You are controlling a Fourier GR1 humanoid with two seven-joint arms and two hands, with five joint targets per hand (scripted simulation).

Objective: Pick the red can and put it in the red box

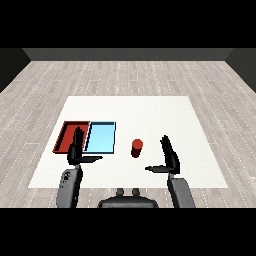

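A small red can [137, 148] stands upright on the white table [150, 115], just right of the trays. The red tray [68, 136] lies at the left with nothing in it. My right hand [171, 156] is to the right of the can and a little nearer to me, fingers straight up, thumb pointing toward the can, a gap between them. My left hand [76, 149] is raised over the near edge of the red tray, fingers straight, thumb out to the right. Neither hand holds anything.
A light blue tray [101, 137] lies between the red tray and the can, touching the red tray's right side. The table's near edge runs just behind my wrists.
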